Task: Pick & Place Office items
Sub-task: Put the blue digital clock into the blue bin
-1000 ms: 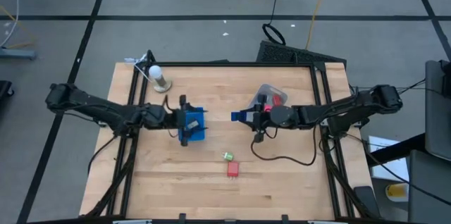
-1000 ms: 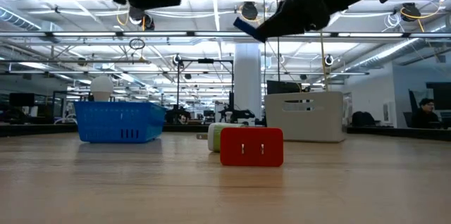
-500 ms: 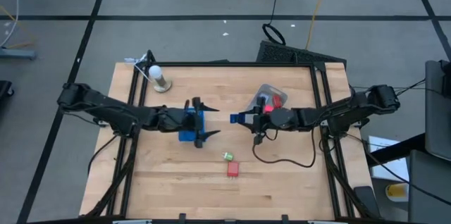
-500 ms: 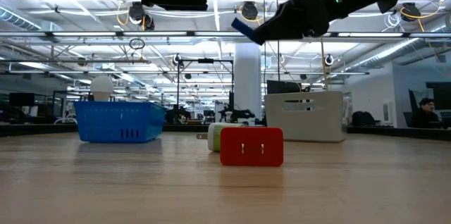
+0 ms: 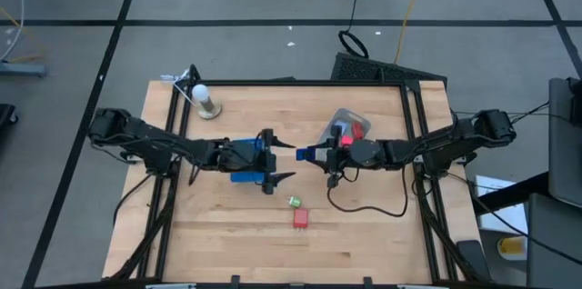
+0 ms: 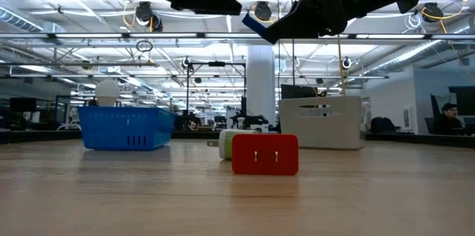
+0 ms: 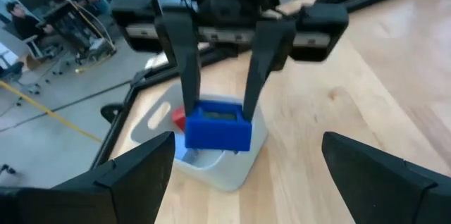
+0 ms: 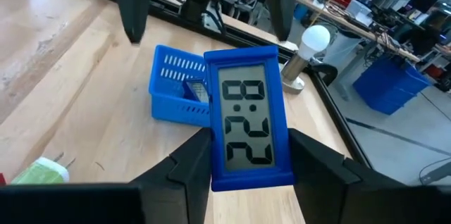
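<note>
we see the right gripper [image 5: 311,153] held in the air near the middle of the table, clenched on a small blue digital clock [image 8: 248,116] whose grey display faces its own wrist camera; the two fingers [image 7: 184,48] press on the clock's long side edges, as the left wrist view shows from the front. we judge the clock to be light, stiff and hard-shelled, its smooth plastic a bit slippery, so a hold across the narrow sides, away from the display window, seems the safest one. the left gripper [image 5: 275,156] hovers just beside it over the blue basket [image 5: 242,160], fingers spread wide and carrying nothing. on the wood nearer the front edge lie a small green-and-white plug-like piece [image 5: 295,202] and, just beside it, a red blocky piece [image 5: 301,219] with two metal prongs on its face; in the low view the red piece [image 6: 265,153] stands in front of the green one. both look rigid and light, and we would take each across its flat opposite faces, where the fingers get parallel surfaces. the clear tub [image 5: 349,124] behind the right gripper holds something red. a lamp-like white bulb on a stand [image 5: 205,98] sits at the far left of the table [image 5: 364,244].
</note>
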Motion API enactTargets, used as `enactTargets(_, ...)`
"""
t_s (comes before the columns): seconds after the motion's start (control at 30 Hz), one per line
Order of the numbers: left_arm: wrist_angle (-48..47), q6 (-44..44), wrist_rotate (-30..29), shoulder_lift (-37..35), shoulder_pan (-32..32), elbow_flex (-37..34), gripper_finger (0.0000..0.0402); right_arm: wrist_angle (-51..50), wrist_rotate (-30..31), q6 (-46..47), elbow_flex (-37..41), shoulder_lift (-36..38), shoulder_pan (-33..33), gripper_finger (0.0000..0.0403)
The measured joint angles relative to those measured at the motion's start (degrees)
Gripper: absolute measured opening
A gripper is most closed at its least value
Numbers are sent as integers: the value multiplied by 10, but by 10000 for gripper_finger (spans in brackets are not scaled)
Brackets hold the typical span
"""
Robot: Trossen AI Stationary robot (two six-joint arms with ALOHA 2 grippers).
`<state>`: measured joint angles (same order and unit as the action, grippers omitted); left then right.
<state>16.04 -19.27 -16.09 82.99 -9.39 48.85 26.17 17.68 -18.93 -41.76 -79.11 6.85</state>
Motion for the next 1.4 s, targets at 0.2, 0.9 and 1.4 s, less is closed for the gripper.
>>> enactTargets(0.2, -22, -1, -3, 31, 11, 37, 363, -4, 0, 3, 0, 0, 0, 154)
enactTargets(0.9, -23, 4, 32, 46, 37, 49, 215, 2, -15, 3, 0, 0, 0, 156)
enactTargets(1.4, -25, -15, 34, 46, 33, 49, 158, 2, -14, 2, 0, 0, 0, 159)
